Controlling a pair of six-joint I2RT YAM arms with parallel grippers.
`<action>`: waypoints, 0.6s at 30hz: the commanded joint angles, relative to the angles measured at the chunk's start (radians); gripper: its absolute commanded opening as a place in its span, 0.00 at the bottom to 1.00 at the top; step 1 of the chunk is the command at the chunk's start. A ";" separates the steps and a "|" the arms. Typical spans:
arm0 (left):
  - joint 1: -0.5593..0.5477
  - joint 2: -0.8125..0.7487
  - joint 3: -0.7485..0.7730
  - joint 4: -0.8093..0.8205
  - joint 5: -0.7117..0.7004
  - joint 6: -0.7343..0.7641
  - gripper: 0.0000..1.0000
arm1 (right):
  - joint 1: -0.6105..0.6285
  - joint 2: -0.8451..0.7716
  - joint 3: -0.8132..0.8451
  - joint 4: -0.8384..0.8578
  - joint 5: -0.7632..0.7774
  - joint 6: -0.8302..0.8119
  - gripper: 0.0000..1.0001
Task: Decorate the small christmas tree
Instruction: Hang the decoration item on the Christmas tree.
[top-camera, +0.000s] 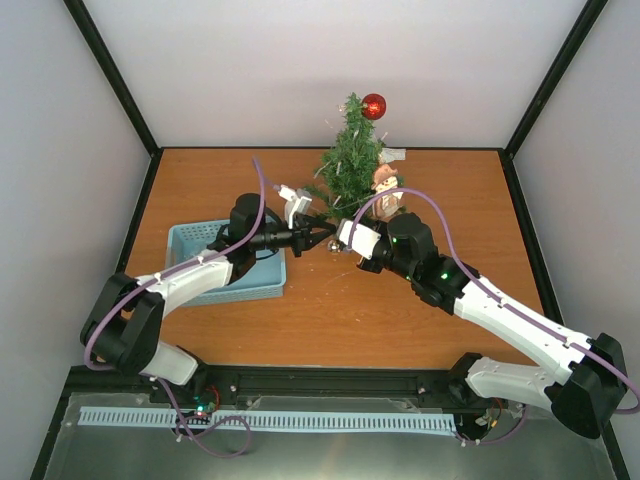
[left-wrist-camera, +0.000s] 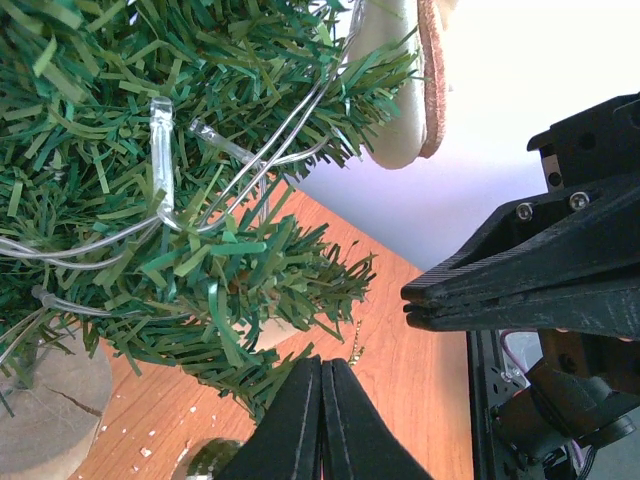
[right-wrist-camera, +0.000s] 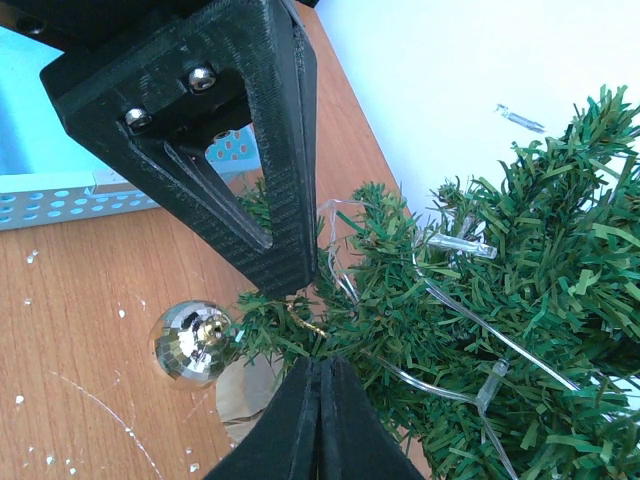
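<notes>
White walls box in an orange-brown wooden surface, and near its middle two black claws meet almost tip to tip. Just beyond them stands the small christmas tree, a dark green bristly fir threaded with clear wire lights. Both claws reach in at its lowest boughs.

The left claw is closed tight, finger flat against finger, and nothing shows between them. The tree's pale round base stands on the wood off to one side of it.

The right claw is pressed together the same way. Its tip sits directly under a thin gold cord on a low branch, and I cannot tell whether it pinches that cord. A small mirrored silver ball hangs at the end of that branch, just beside both tips.

Well above the claws, a shiny red bauble sits near the treetop. A brown and cream figure ornament hangs on the tree just past the right claw. Behind the left claw, partly under its arm, a light blue perforated plastic basket rests on the surface.
</notes>
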 joint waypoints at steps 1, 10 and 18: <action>0.003 -0.001 -0.001 0.012 0.019 0.032 0.01 | -0.004 -0.014 -0.008 0.022 0.000 0.009 0.05; 0.002 0.024 0.004 0.015 0.017 0.028 0.01 | -0.004 -0.022 -0.009 0.018 0.003 0.007 0.05; 0.002 0.023 0.001 0.001 0.008 0.050 0.01 | -0.003 -0.018 -0.012 0.023 -0.001 0.004 0.04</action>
